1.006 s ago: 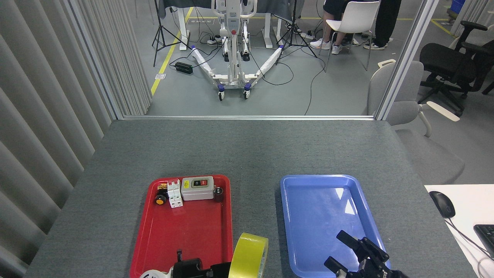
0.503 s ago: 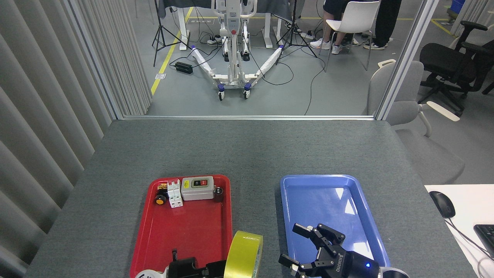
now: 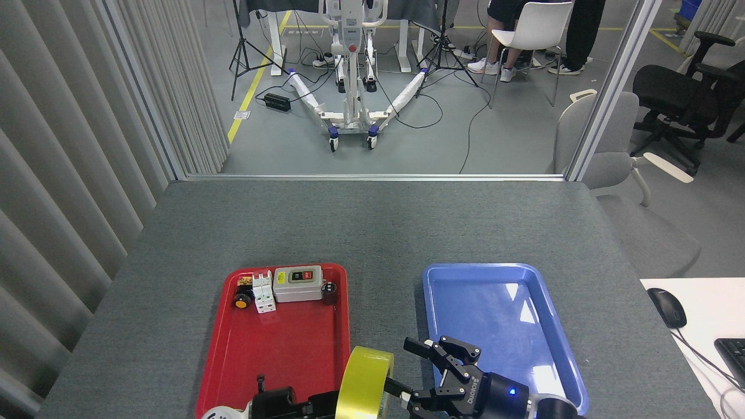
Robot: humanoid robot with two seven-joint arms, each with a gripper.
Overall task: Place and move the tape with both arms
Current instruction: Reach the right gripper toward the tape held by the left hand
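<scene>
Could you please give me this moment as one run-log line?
left gripper: holding tape upright | right gripper: open beside tape | blue tray: empty

Premises: a robotics lab or test bay. A grey felt-covered tabletop stands in a cell of ribbed partition panels. Beyond it, on a grey floor with yellow line markings, stand a wheeled equipment stand, tripods, trailing cables and office chairs.
</scene>
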